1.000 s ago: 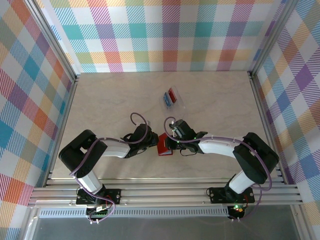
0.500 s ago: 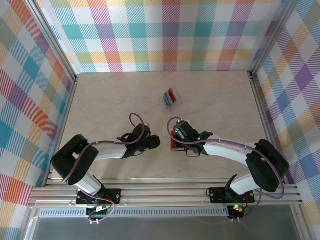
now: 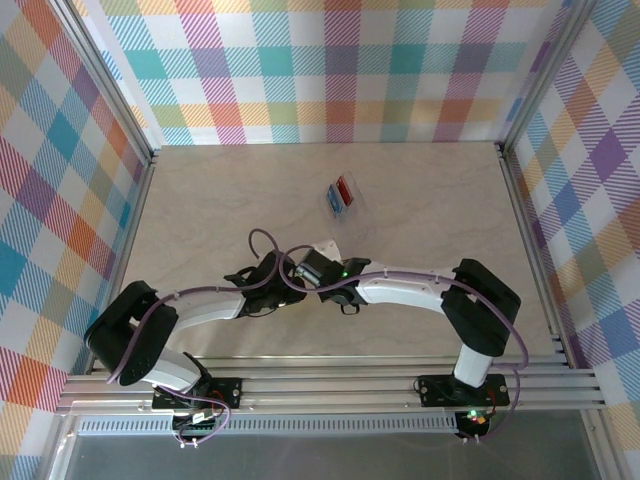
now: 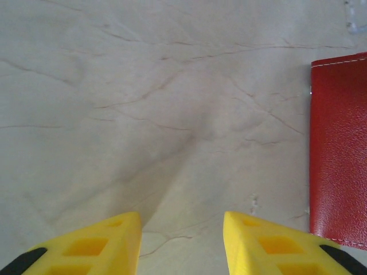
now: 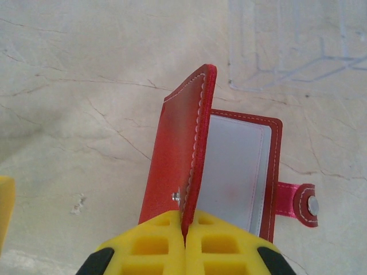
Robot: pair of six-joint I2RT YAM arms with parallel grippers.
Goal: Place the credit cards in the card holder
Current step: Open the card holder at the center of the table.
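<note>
Top cam: high, behind arm bases (image 3: 200, 388), looks down on whole table (image 3: 200, 200). L wrist cam: close, facing down at surface. R wrist cam: close, facing down too. Both wrist views share card holder (image 4: 338, 149) and the surface beside it.

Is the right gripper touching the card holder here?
Touching. The right wrist view shows the right gripper shut on the raised red cover of the card holder.

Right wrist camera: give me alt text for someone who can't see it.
The right gripper, with yellow fingers, is shut on the raised front cover of the red card holder, propping it open over a pale marbled table. The pale grey inner card pocket faces up, and a pink snap tab sticks out on the right.
</note>
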